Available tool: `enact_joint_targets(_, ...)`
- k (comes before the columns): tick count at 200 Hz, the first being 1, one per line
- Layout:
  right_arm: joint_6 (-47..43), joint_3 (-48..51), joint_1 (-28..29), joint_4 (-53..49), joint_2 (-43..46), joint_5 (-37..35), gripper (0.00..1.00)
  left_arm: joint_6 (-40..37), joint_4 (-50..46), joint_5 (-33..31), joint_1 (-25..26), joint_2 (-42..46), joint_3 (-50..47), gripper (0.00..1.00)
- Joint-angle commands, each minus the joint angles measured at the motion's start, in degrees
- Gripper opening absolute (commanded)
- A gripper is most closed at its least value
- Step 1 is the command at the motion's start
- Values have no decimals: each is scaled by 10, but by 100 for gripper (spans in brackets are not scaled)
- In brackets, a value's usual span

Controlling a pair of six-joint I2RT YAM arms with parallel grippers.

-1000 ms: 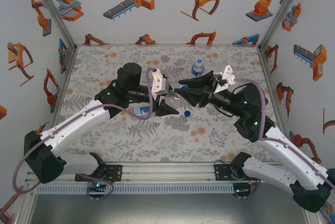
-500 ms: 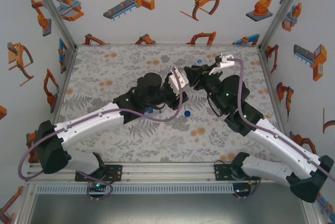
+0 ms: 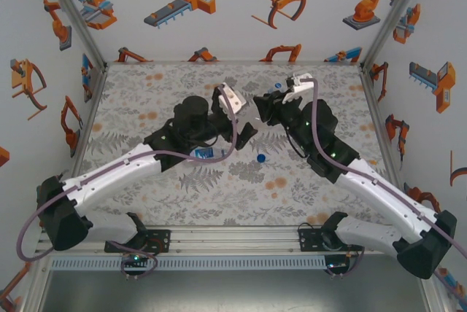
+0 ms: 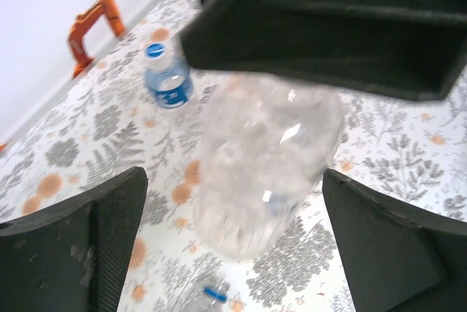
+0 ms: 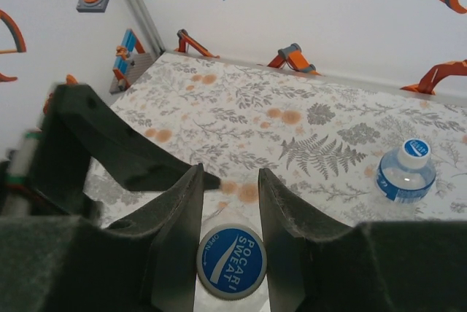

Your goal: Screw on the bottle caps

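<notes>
In the overhead view the two arms meet near the middle of the flower-printed tabletop (image 3: 146, 181), a little toward the back wall. The left gripper (image 4: 233, 181) stands open: in its wrist view its two dark fingers (image 4: 95, 239) sit at the lower left and lower right corners, well apart from the clear bottle (image 4: 266, 159) that hangs between them in the centre of the frame, touching neither. The dark body at the top of that frame holds the bottle from above.

The right gripper (image 5: 230, 173) is closed on the bottle's blue cap (image 5: 231, 261), which shows at the bottom centre of the right wrist view, pinched between the two fingers, with white lettering on its top. One finger of the left gripper crosses the left side of that view.

A second bottle (image 5: 407, 170), upright with a blue cap and blue label band, stands on the tabletop at the right edge of the right wrist view. In the overhead view a third bottle (image 3: 206, 153) lies just below the left arm's wrist, and a loose blue cap (image 3: 260, 157) lies on the tabletop just below the two grippers.
</notes>
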State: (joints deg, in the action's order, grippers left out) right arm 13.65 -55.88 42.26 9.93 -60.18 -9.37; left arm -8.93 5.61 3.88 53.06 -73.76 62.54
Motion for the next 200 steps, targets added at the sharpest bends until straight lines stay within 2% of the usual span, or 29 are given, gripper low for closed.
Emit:
enact_joint_targets(1,-27,15,-37,65,-35,72,0,42,-36,-3,-28,46,-17,97)
enact_joint_targets(39,-59,24,-88,179,-129,122,0,62,-124,-40,-73,104,-43,97)
enact_joint_targets(65,-97,18,-111,262,-208,141,0,135,-182,-86,-113,139,-53,97)
enact_joint_targets(87,-101,-8,-132,308,-280,162,0,171,-222,-70,-146,157,-61,97)
enact_joint_targets(126,-135,-70,-152,327,-383,179,0,195,-236,-42,-152,183,-85,97)
enact_joint_targets(154,-154,-106,-161,328,-435,193,0,206,-230,16,-152,208,-110,97)
enact_joint_targets(200,-148,-140,-175,323,-489,205,0,233,-233,28,-153,237,-135,97)
